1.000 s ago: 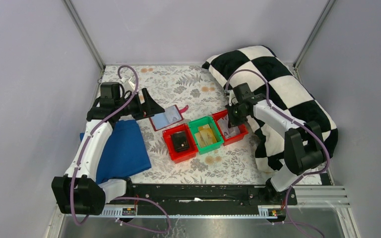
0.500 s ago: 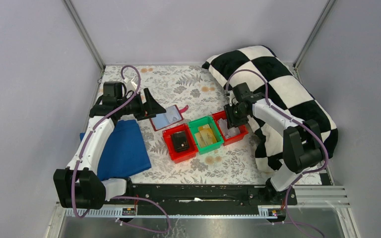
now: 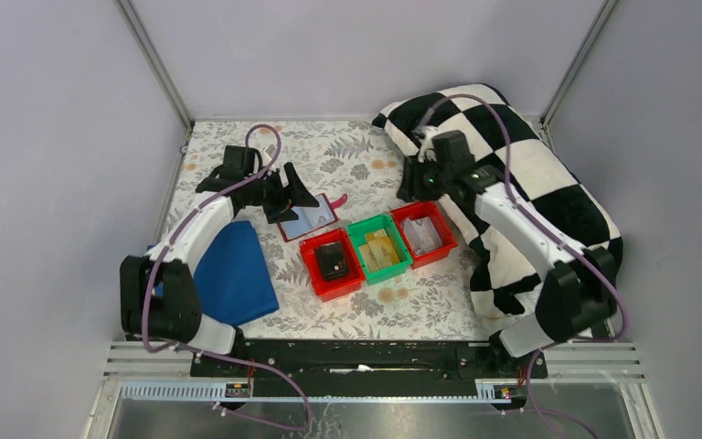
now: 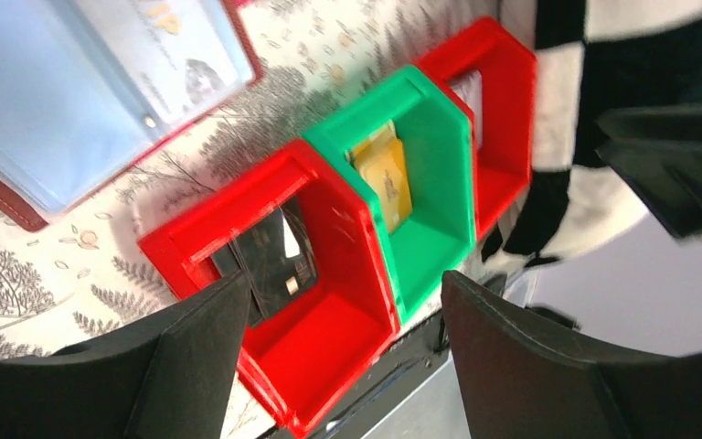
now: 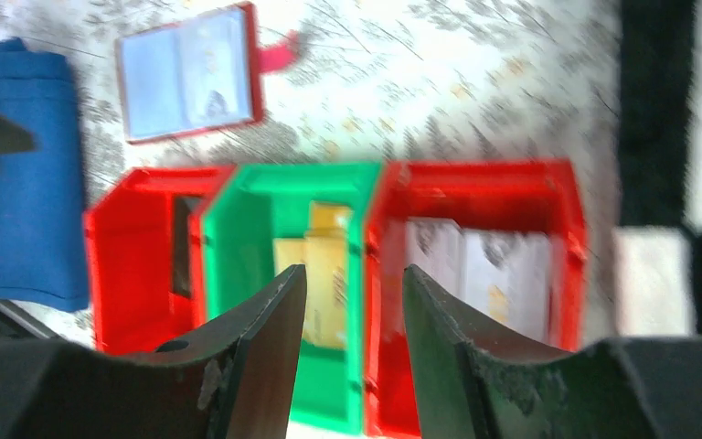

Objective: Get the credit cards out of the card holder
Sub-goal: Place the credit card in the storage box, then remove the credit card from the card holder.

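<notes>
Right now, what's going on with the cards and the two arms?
The card holder lies open on the floral table, and a card seems to sit in its pocket. The left gripper hovers open near it, holding nothing. The right gripper is open and empty, up by the right-hand red bin, where pale credit cards lie.

A green bin (image 3: 401,240) holds yellow-tan items (image 3: 380,249). The red bin (image 3: 340,290) on its left contains a black box (image 3: 332,260); another red bin (image 3: 448,229) adjoins its right. Blue cloth (image 3: 233,274) lies farther left, a checkered pillow (image 3: 530,174) farther right.
</notes>
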Controlling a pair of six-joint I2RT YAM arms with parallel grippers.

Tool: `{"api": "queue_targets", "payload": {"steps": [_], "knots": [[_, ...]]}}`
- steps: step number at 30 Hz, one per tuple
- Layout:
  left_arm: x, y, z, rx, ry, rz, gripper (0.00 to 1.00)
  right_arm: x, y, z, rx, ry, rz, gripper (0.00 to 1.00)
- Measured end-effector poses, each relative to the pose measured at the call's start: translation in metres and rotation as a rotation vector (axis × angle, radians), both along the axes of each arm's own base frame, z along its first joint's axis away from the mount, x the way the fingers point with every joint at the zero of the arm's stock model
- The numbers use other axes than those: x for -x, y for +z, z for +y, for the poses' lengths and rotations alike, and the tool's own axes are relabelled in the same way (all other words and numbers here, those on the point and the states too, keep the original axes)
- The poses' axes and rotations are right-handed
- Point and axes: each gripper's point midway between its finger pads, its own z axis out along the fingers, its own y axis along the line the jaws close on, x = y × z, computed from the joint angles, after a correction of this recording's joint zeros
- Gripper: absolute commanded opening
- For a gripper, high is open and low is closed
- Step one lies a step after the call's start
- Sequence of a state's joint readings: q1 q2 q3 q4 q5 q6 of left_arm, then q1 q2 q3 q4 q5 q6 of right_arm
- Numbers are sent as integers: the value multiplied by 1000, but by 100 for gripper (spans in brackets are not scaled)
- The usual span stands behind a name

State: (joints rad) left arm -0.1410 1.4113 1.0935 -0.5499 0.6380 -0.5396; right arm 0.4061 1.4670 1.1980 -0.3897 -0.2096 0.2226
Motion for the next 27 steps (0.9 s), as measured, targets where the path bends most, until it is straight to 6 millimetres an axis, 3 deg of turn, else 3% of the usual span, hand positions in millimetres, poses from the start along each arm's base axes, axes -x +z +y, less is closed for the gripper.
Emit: {"api": "queue_targets", "payload": {"steps": [3,6,13,19,27], "knots": [[-19,-27,2,-7,86,88,77,-18,6,42,-10,61,-21,52],[-43,-53,8,3,188,155,77,-39,-4,92,-41,113,-18,51],[-65,-107,27,-17,335,297,76,-64,-47,146,-154,116,127,47],[-68,-110,40,-4,379,301,76,-72,-79,174,-229,140,224,49],[-65,-102,58,-17,399,259,76,-69,-101,200,-265,191,275,49]]}}
